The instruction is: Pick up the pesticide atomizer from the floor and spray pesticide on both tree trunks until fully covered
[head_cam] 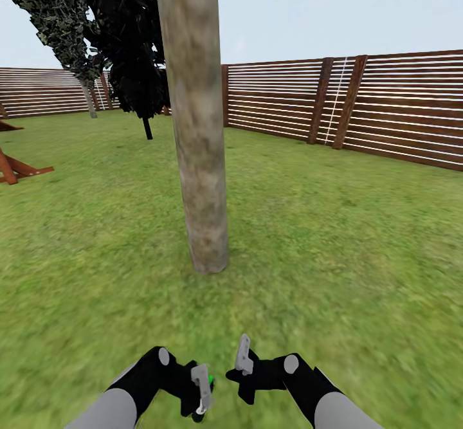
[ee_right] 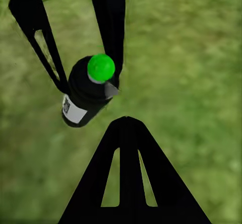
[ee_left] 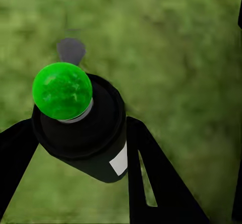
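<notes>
Gripping atomizer (ee_left: 80, 128) in left gripper (head_cam: 202, 387); right gripper (head_cam: 243, 355) state unclear; nozzle off trunk (head_cam: 196, 133) risks spraying grass.

Ahead of both arms, 1 thick trunk (head_cam: 199, 159) rises from the grass (head_cam: 334, 236), with open lawn to either side; the fence (head_cam: 386, 104) stands well behind, clear of any reach

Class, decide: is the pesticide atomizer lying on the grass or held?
Held: the left tool grips the pesticide atomizer between its fingers, above the grass.
</notes>
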